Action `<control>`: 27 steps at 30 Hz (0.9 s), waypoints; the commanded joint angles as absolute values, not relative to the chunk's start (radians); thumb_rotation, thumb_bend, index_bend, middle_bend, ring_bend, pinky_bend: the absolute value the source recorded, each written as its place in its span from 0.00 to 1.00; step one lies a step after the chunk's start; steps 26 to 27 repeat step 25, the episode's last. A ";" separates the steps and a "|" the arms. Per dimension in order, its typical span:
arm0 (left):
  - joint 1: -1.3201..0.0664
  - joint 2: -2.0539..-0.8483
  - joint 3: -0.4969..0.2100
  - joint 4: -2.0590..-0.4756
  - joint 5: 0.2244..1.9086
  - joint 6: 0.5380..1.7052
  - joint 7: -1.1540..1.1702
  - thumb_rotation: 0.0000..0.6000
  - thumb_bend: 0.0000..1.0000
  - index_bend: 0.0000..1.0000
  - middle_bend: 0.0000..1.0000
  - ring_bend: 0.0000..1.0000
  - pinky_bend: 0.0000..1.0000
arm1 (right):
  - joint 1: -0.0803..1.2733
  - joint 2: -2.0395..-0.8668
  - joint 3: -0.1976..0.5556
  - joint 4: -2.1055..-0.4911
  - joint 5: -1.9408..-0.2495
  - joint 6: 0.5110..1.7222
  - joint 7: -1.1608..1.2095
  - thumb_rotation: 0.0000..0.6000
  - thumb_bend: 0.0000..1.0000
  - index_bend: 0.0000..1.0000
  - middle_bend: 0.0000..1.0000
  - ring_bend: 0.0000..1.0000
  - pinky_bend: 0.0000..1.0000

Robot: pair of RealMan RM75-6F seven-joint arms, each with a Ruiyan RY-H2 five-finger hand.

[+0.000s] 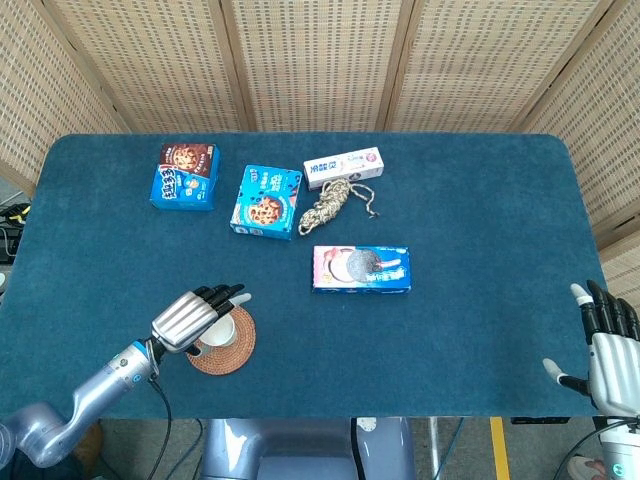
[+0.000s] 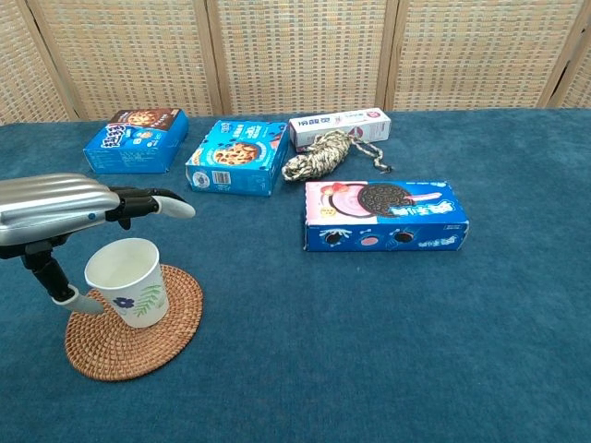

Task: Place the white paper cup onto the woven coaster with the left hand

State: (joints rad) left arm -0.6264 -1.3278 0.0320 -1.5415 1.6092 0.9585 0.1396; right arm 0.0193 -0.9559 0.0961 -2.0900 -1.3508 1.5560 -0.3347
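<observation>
Two hands in view, both at the near edge of the desk [image 1: 480, 300]. Left hand [image 1: 195, 315] hovers over the white paper cup [image 2: 125, 282], fingers [image 2: 157, 202] stretched flat and apart above the rim, thumb down just beside the cup's left wall; whether the thumb touches it, cannot tell. Nothing gripped. Cup stands upright on the woven coaster [image 2: 134, 322], toward its back-left part, blue flower and green leaf print facing the chest camera. Right hand [image 1: 608, 350] at the near right corner, off the desk edge, fingers straight and slightly apart, holding nothing.

Desk surface: dark teal, carpet-like nap, rounded corners, covering the whole top.

Mid-desk: Oreo box [image 2: 385, 214], pink and blue, lying flat, well apart from the coaster. Beyond it a coil of pale rope [image 2: 321, 154], touching or nearly touching a long white carton [image 2: 337, 126] behind it. Left of the rope, a blue cookie box [image 2: 235, 156]; further left, a blue-and-brown cookie box [image 2: 137, 139].

Room: woven cane screen panels [image 1: 320, 60] in wooden frames wall in the far side and both flanks.
</observation>
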 commanded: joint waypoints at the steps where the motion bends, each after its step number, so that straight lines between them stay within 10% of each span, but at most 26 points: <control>1: -0.621 -1.303 0.039 -1.561 1.602 0.959 0.137 1.00 0.00 0.00 0.01 0.05 0.20 | 0.019 -0.955 0.096 -2.091 -1.352 1.557 -0.334 1.00 0.00 0.06 0.00 0.00 0.00; 6: -0.576 -1.219 0.038 -1.615 1.600 1.048 0.134 1.00 0.00 0.00 0.00 0.00 0.00 | 0.017 -0.952 0.096 -2.094 -1.356 1.560 -0.329 1.00 0.00 0.06 0.00 0.00 0.00; 17: -0.324 -1.072 0.016 -1.787 1.465 1.422 0.202 1.00 0.00 0.00 0.00 0.00 0.00 | 0.007 -0.941 0.088 -2.108 -1.390 1.576 -0.319 1.00 0.00 0.06 0.00 0.00 0.00; 27: -0.235 -1.078 0.027 -1.846 1.392 1.485 0.242 1.00 0.00 0.00 0.00 0.00 0.00 | 0.003 -0.935 0.082 -2.110 -1.407 1.577 -0.310 1.00 0.00 0.06 0.00 0.00 0.00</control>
